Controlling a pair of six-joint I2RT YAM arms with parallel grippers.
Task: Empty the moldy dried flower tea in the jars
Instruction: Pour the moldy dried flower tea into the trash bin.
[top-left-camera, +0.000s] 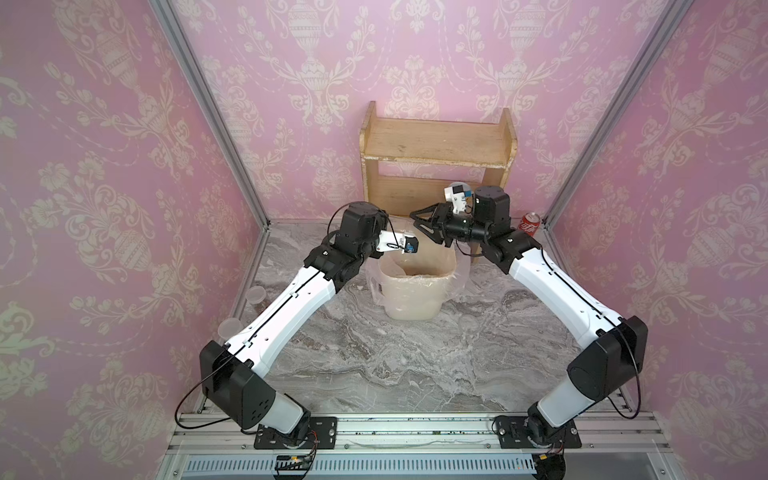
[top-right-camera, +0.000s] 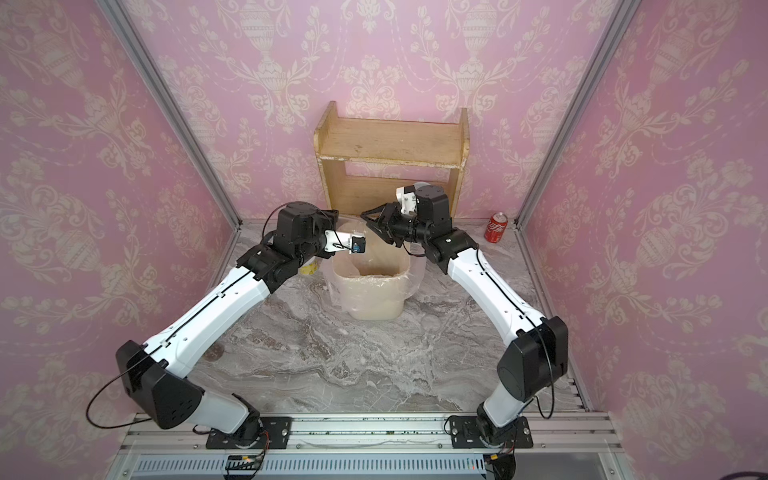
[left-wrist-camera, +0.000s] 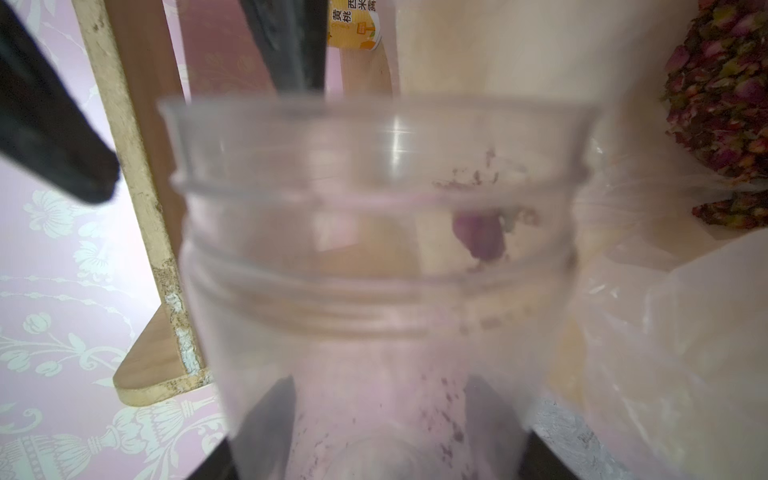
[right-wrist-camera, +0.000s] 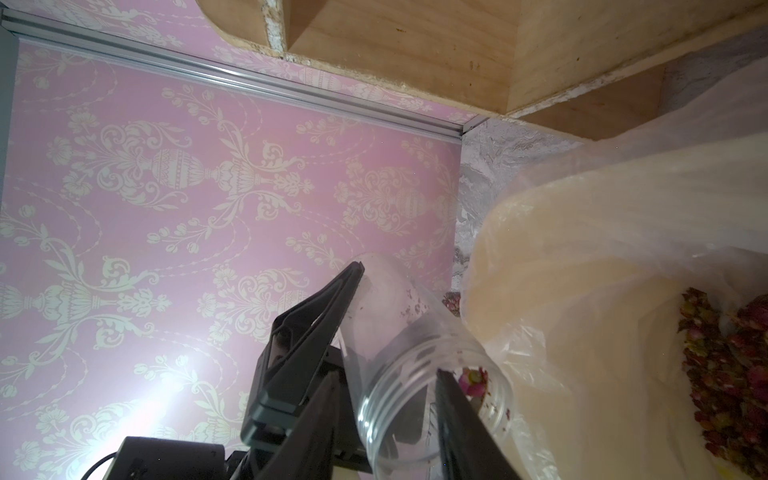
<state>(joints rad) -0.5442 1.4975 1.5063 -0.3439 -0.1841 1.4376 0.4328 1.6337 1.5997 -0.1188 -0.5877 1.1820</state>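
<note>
the left gripper (left-wrist-camera: 380, 386) was gripping the body of a clear jar (left-wrist-camera: 374, 249) and held it up over the bin (top-left-camera: 411, 303). the jar lay tipped on its side. its long way ran from the left gripper across to the right gripper (top-left-camera: 415, 221), with the open mouth facing the right one. so the right gripper was the near one for the mouth. its two black fingers (left-wrist-camera: 62, 137) stood a bit apart and held nothing. one was beside the rim and one was right at the mouth.

the jar was smooth see-through plastic with screw rings at the top. it was almost empty. one pink bud (right-wrist-camera: 471, 380) and some crumbs stuck inside near the rim. a bumpy dark red heap of tea (right-wrist-camera: 739, 374) lay in the bin's thin crinkly bag (right-wrist-camera: 582, 249). the stuck bud probably needed a poke or a shake.
</note>
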